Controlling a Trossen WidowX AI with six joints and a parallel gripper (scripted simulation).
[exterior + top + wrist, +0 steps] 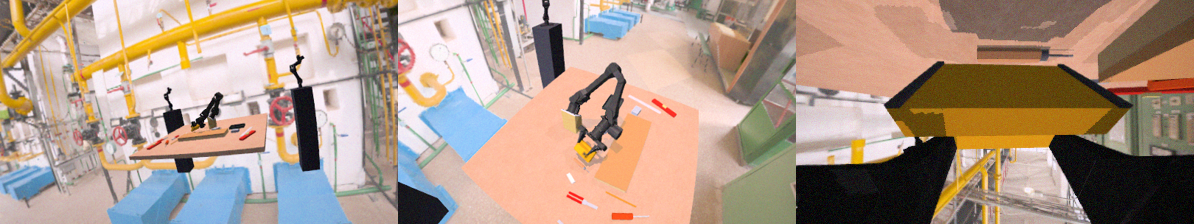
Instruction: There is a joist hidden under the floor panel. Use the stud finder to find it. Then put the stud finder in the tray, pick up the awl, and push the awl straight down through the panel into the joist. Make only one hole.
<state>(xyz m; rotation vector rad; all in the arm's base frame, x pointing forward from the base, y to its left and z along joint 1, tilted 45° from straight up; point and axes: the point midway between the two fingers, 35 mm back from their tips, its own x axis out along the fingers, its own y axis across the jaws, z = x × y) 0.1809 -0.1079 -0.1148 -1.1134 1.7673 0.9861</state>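
Note:
My gripper (585, 146) (1002, 129) is shut on the yellow stud finder (581, 148) (1011, 87), which is held tilted above the table, beside the panel. The orange-tan floor panel (628, 147) (203, 135) lies flat on the table; the joist does not show. The awl (578, 162) (1008, 52), with a brown handle and thin metal shaft, lies on the table just past the stud finder. A dark low object (236, 126) at the panel's far right end in the exterior view may be the tray; I cannot tell for sure.
A beige block (570, 121) stands under the arm's base. Around the panel lie a white block (570, 177), red-handled pliers (575, 197), a pencil (620, 199), an orange screwdriver (622, 216), a grey box (636, 110), a white strip (644, 104) and a red level (671, 112).

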